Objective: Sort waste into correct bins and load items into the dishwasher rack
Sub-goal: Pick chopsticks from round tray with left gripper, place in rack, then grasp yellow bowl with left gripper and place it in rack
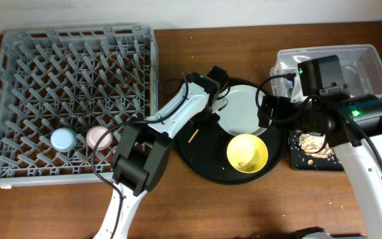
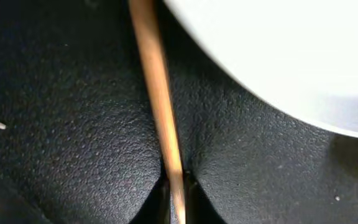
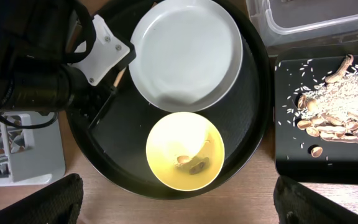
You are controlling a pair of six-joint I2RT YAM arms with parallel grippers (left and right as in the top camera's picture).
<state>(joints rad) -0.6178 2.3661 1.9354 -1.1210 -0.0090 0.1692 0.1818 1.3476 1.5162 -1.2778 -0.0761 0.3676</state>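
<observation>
My left gripper is down on the round black tray, shut on a wooden chopstick whose end shows in the overhead view. The pale plate and the yellow bowl, which holds a few brown scraps, sit on that tray. My right gripper is wide open and empty, high above the bowl. The blue cup and pink cup stand in the grey rack. Food scraps lie in the shallow black tray. The wrapper and napkin are out of view.
The clear tub stands at the back right, partly under my right arm. The shallow black tray sits just in front of it, right of the round tray. Bare wood runs along the table's front edge.
</observation>
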